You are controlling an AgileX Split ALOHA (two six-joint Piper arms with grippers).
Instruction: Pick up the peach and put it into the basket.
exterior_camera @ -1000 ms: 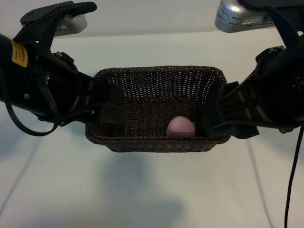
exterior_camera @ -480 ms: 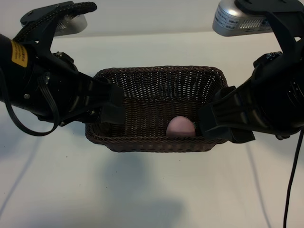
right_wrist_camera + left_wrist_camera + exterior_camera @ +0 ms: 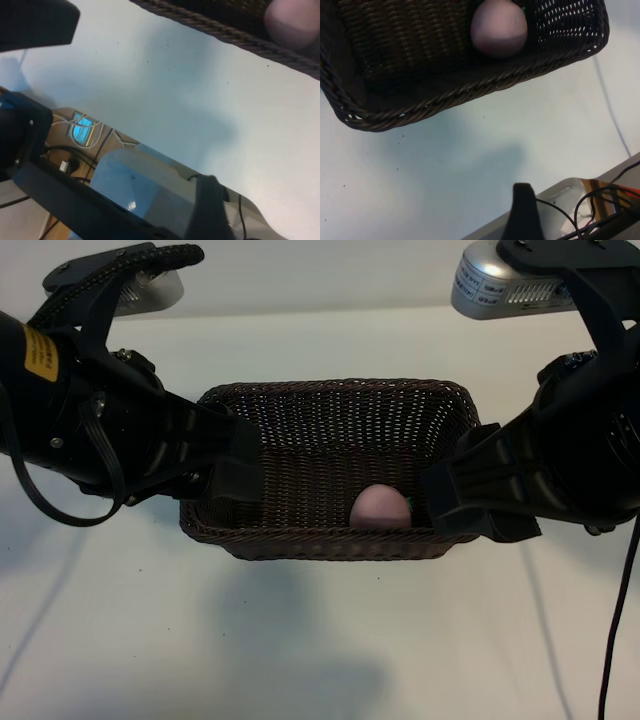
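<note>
Tabletop: white, matte, softly shadowed beneath me. Pale wall behind its far edge. Thin dark cable hangs at its right.

Lab: white table, robot arms

A white tabletop fills the exterior view, with a soft grey shadow spread toward 6 o'clock. A thin black cable hangs down at 4 o'clock. In the left wrist view, tiny dark specks dot the tabletop, and thin wires lie beyond its edge at 5 o'clock.
</note>
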